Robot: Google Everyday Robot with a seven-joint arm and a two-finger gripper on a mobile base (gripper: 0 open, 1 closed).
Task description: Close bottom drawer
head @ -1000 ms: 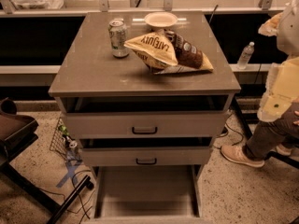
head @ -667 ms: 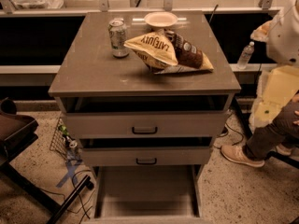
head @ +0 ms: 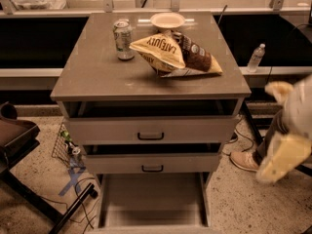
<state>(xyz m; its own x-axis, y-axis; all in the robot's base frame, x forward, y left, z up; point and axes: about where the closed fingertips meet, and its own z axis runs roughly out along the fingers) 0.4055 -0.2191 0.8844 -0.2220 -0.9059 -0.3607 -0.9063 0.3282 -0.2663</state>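
The grey cabinet [head: 97, 77] has three drawers. The bottom drawer [head: 153, 199] is pulled far out toward me; its long plain tray is bare, and its front runs along the lower edge of the view, with no handle showing. The middle drawer [head: 152, 164] and the top drawer [head: 151, 129] each stand slightly open. My gripper [head: 282, 150] is a blurred pale yellow shape at the right edge. It is beside the cabinet a little above cabinet-top height and apart from every drawer.
On the cabinet top are a soda can [head: 123, 39], a yellow-and-brown chip bag [head: 161, 52] and a white bowl [head: 167, 20]. A person's shoe [head: 243, 160] and a water bottle [head: 255, 57] are at the right. A dark chair [head: 14, 135], a wire basket [head: 63, 145] and cables are at the left.
My arm and gripper have dropped lower along the right side of the cabinet, from well above cabinet-top height to a little above it. The drawers have not moved.
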